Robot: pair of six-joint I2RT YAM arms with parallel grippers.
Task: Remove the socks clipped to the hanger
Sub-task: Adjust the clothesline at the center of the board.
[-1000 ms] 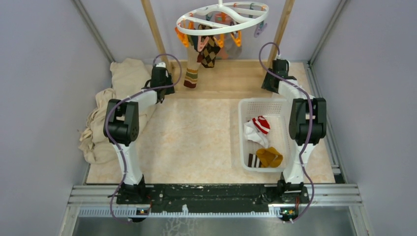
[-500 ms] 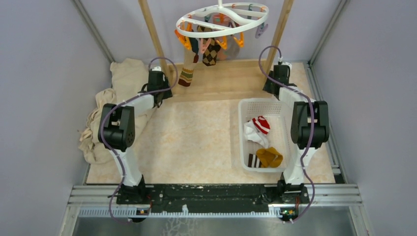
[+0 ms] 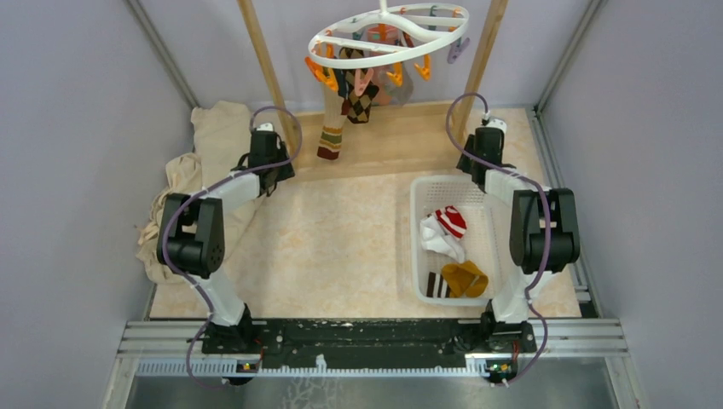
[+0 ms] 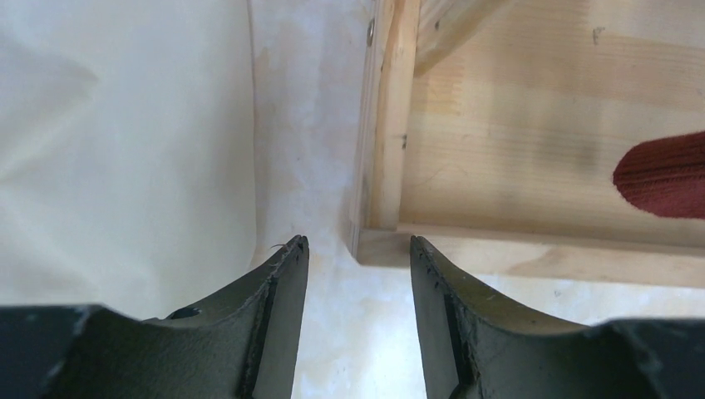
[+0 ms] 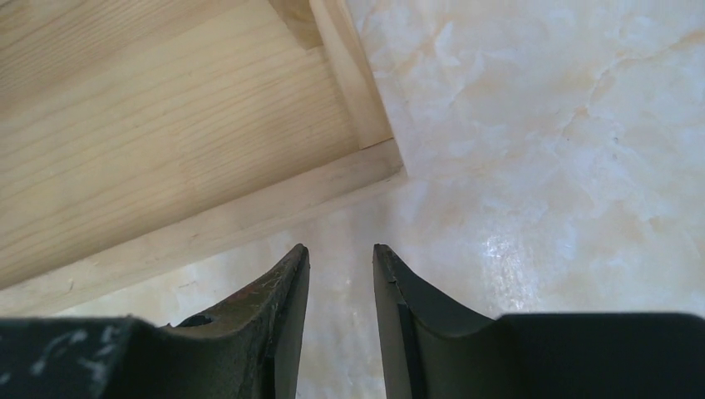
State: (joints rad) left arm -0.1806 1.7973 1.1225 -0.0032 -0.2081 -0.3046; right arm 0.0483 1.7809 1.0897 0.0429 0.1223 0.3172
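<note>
Both arms pulled back toward near edge. Hanger point(image 3: 401, 58) swung slightly right, clipped socks swaying with it. We see left pincer point(image 4: 357, 249) low over corner of wooden frame point(image 4: 532, 108), fingers apart, empty. Right pincer point(image 5: 341, 253) narrowly apart, also empty. Argyle sock point(image 3: 358, 102) and long striped sock point(image 3: 331, 141) hang clipped at hanger's near-left. Red-white sock point(image 3: 452, 220) and mustard sock point(image 3: 467, 277) lie in basket point(image 3: 418, 247). We judge retreat between picks, task unfinished. Versus earlier frame: left elbow farther left, basket nudged slightly left on table point(image 3: 341, 239).
</note>
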